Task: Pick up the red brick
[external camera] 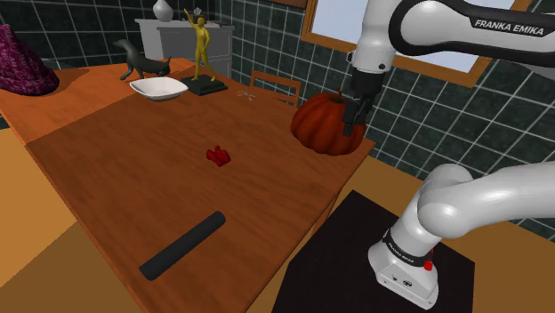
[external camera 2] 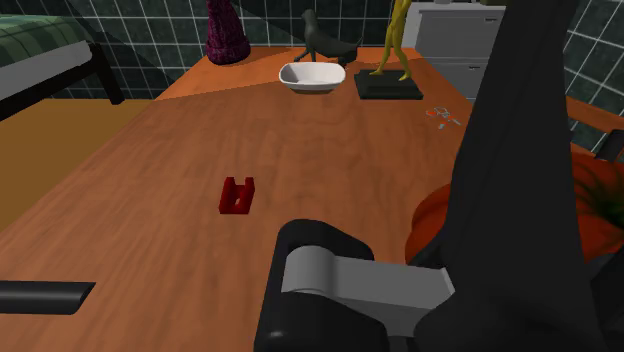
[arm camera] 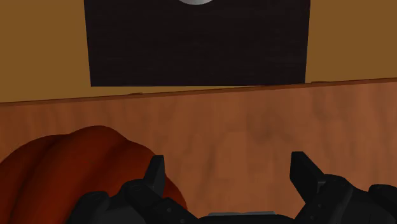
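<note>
A: Wooden surface (external camera: pixel 133 178): red brick (external camera: pixel 218 156) lies mid-surface, well apart from tool (external camera: pixel 350 126).
B: Wrist view settles the gap: tool spread wide, empty, just beside pumpkin (arm camera: pixel 70 159).

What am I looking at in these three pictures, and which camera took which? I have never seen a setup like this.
These are a simulator's renders of one white robot arm with a black two-finger gripper, standing on a dark box beside a brown wooden table. One picture looks down from beside that box, one comes from a second camera near the arm, and one from a camera on the hand itself. On the table are a small red brick, a large orange pumpkin, a black cylinder, a white bowl and a yellow figurine. The gripper hangs by the pumpkin, fingers open, holding nothing. The brick lies apart from it, untouched.
</note>
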`<state>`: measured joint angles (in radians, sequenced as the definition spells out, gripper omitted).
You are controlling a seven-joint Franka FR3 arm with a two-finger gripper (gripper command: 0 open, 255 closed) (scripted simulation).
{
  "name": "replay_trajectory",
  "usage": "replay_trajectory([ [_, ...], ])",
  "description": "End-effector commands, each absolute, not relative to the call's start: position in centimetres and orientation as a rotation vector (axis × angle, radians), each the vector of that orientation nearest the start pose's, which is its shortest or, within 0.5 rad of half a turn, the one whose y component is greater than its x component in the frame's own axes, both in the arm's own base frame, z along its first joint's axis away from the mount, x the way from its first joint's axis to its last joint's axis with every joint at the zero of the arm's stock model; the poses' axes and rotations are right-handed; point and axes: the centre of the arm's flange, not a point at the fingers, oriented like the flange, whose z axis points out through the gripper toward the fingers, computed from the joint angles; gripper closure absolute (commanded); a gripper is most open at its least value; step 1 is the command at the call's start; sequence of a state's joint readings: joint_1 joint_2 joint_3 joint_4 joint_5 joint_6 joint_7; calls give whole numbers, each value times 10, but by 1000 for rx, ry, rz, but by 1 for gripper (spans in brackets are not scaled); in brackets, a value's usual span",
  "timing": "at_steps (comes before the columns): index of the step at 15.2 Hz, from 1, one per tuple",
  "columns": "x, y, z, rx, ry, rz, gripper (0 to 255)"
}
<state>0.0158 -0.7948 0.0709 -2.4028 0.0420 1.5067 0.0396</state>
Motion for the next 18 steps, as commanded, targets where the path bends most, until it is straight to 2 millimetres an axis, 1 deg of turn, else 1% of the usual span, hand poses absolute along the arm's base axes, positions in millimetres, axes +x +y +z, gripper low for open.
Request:
replay_trajectory([
  [1, 294, 36, 565, -3151, -37, 161, 0],
  [18, 469, 149, 485, -3141, -62, 151, 0],
])
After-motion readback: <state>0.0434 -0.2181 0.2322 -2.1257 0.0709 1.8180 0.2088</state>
